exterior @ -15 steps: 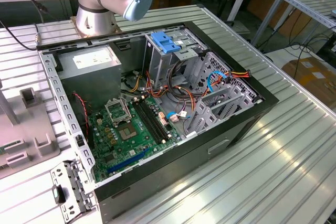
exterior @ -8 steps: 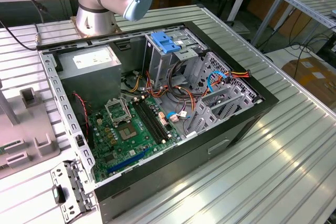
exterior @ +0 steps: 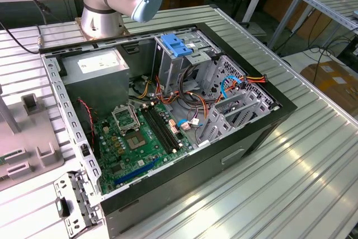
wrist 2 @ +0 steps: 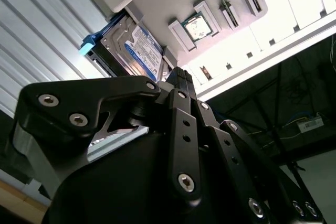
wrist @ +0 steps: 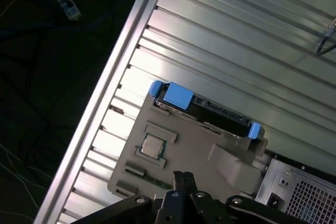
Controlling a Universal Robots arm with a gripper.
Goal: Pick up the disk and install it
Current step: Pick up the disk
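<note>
The disk (wrist: 218,113) is a black drive with bright blue rails and a blue tab (wrist: 177,96). It stands on edge in a slot of a grey holder (wrist: 197,148) on the ribbed table. Its labelled face (wrist 2: 137,50) appears in the second wrist view. My gripper (wrist: 182,178) hangs high above the holder, well apart from the disk. Its black fingers (wrist 2: 181,80) are pressed together with nothing between them. A loose processor chip (wrist: 153,146) lies in a recess of the holder, off to one side of the gripper tip and the disk.
The open computer case (exterior: 168,116) lies on the ribbed metal table (exterior: 291,177), with a pale-blue ribbed clip (exterior: 175,45) on its drive cage and a grey power supply (exterior: 98,74). The arm's base (exterior: 103,15) stands behind it. The table edge (wrist: 113,82) drops to a dark floor.
</note>
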